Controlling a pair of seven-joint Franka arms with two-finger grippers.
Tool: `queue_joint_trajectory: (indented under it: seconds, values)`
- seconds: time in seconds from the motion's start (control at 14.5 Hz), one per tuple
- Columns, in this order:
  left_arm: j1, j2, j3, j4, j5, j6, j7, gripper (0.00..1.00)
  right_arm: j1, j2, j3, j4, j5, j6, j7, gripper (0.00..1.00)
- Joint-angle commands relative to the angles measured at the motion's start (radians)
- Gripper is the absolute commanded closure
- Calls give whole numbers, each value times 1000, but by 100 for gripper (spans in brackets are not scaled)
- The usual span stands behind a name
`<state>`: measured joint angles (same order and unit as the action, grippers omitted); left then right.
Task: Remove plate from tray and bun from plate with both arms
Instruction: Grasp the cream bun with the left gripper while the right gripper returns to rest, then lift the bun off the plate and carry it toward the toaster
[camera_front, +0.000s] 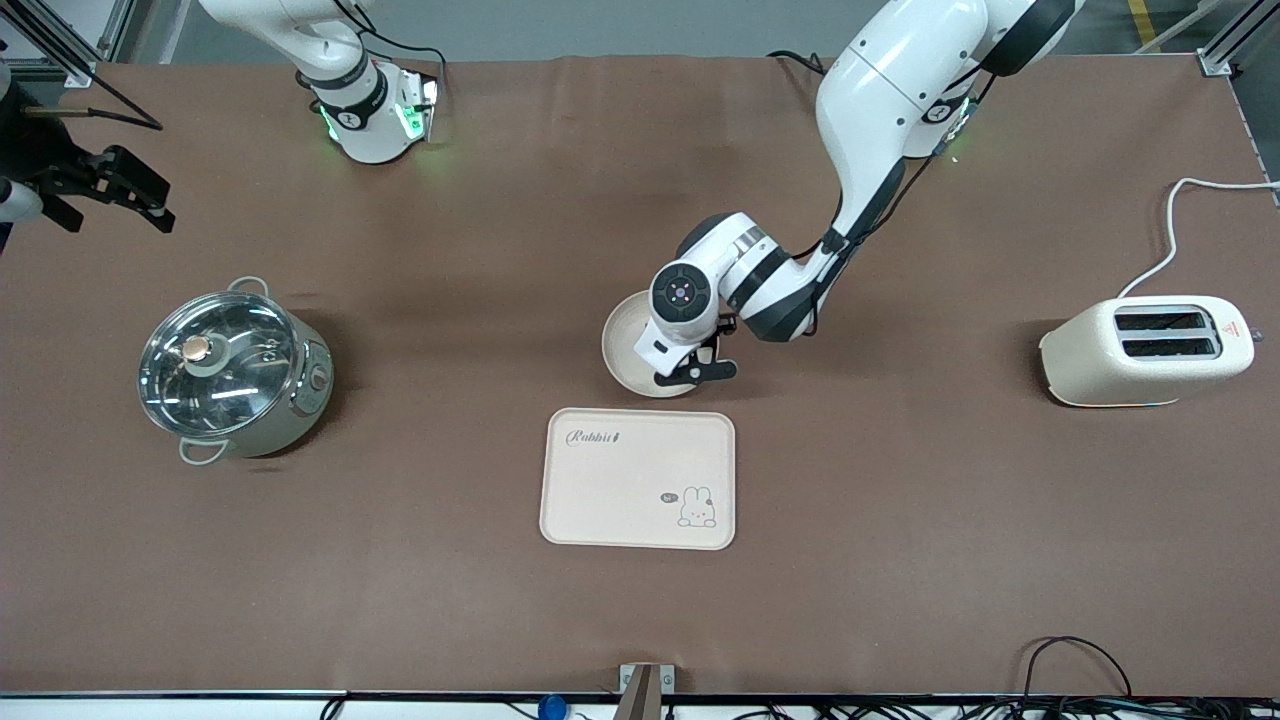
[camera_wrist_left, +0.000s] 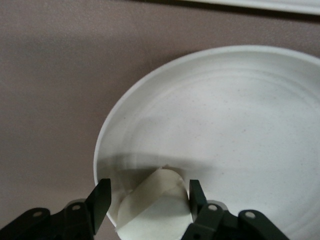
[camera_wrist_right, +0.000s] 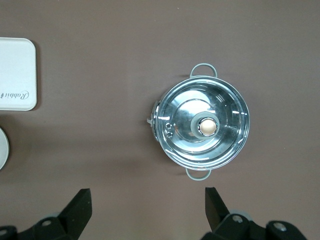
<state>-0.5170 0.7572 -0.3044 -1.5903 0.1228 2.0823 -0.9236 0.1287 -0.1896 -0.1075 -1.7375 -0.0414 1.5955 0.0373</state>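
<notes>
The round cream-white plate (camera_front: 630, 345) lies on the brown table, just farther from the front camera than the rabbit tray (camera_front: 600, 500). My left gripper (camera_front: 695, 372) is low over the plate's rim on the side away from the tray. In the left wrist view the plate (camera_wrist_left: 230, 125) fills the middle and right of the frame and my left gripper (camera_wrist_left: 148, 187) straddles its rim. The pale half-round bun (camera_wrist_left: 155, 205) sits between the fingers, touching one, with a gap to the other. My right gripper (camera_front: 150, 205) waits open and empty, high at the right arm's end; it also shows in the right wrist view (camera_wrist_right: 148, 200).
A steel pot with a glass lid (camera_front: 232, 372) stands toward the right arm's end, also in the right wrist view (camera_wrist_right: 202, 127). A cream toaster (camera_front: 1150, 350) with a white cable stands toward the left arm's end.
</notes>
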Motion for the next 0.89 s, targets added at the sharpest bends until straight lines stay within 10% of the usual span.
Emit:
queue_joint_trajectory:
  seconds: [0.0, 0.55, 0.83]
  values:
    - [-17, 4, 2, 15, 17, -1, -12, 31, -18, 4, 5, 15, 25, -9, 3, 0]
    - [-17, 8, 1, 16, 9, -1, -12, 75, -41, 10, 5, 9, 21, -11, 4, 0]
    - [-12, -6, 1, 23, 6, -1, -15, 79, -43, 18, 6, 16, 21, -14, 3, 0]
